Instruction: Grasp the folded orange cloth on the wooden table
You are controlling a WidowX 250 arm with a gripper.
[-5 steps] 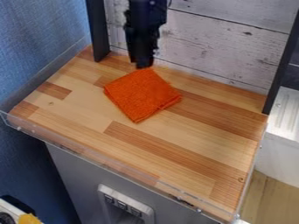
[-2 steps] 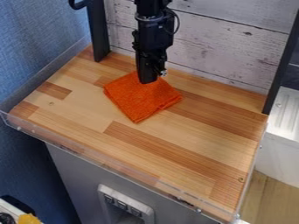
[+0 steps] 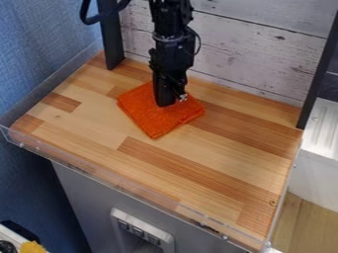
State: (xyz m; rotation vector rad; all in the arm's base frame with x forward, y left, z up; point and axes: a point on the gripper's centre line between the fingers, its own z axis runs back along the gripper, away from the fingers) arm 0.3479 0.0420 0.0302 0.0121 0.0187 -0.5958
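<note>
The black gripper (image 3: 165,103) hangs down from the top edge of the camera view, its tip over the middle of an orange cloth (image 3: 155,123). Folded into a rough square, the cloth lies flat on the wooden counter (image 3: 218,158), towards its back left part. The gripper's lower end covers a part of the cloth's upper half. Whether it touches the cloth, I cannot tell.
Behind the counter stands a whitewashed plank wall (image 3: 257,54), between a black post (image 3: 110,34) on the left and another (image 3: 320,69) on the right. A clear low rim (image 3: 119,185) runs along the front edge.
The gripper has come down almost straight towards the cloth. The cloth has kept its place.
</note>
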